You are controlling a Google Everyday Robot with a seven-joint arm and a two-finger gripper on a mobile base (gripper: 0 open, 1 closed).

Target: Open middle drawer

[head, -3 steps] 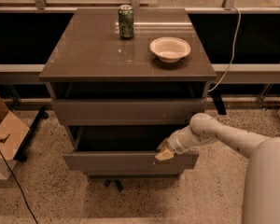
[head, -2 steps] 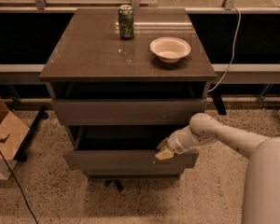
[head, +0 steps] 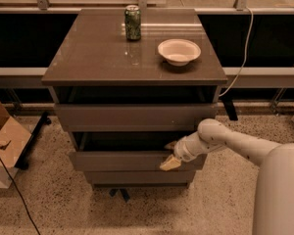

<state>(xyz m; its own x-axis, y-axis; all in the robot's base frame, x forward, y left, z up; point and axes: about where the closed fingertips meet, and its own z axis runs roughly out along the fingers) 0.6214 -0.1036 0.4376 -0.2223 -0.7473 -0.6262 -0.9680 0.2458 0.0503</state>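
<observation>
The middle drawer (head: 122, 161) of a grey-brown cabinet is pulled partly out, and its dark inside shows above its flat front panel. My gripper (head: 170, 155) is right of the middle of that panel's top edge. One tan fingertip (head: 169, 163) lies against the front and the other reaches inside behind it, so the fingers straddle the panel. My white arm (head: 235, 146) comes in from the lower right.
The taller top drawer (head: 134, 116) sticks out slightly above, and the short bottom drawer (head: 137, 177) is closed below. A green can (head: 133, 22) and a white bowl (head: 179, 51) stand on the cabinet top. A cardboard box (head: 5, 143) sits on the floor at left.
</observation>
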